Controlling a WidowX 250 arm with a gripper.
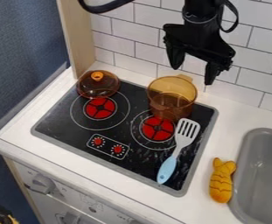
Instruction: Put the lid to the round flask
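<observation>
1. Gripper (pixel 193 75): black, hanging tips down at the upper right, before the white tiled wall (pixel 142 35). Its two fingers stand apart.
2. Lid (pixel 106 88): amber, translucent, lying knob up at the rear left of the black cooktop (pixel 56 124), behind the left burner (pixel 100 108). Orange knob (pixel 97 76) noted on top.
3. Flask, found to be a round amber pot (pixel 172 97): standing at the rear right of the cooktop, just behind the right burner (pixel 158 128). Its mouth is uncovered; lid and pot are apart.
4. Spatula (pixel 186 133): slotted pale head beside the right burner, light blue handle (pixel 166 169) pointing towards the cooktop's front edge.
5. Yellow fish-shaped toy (pixel 221 181): on the white counter (pixel 199 203), between the cooktop and the grey sink (pixel 263 175), just beside the sink's rim.
6. Control panel (pixel 108 146): two red dials, marked on the front part of the cooktop.
</observation>
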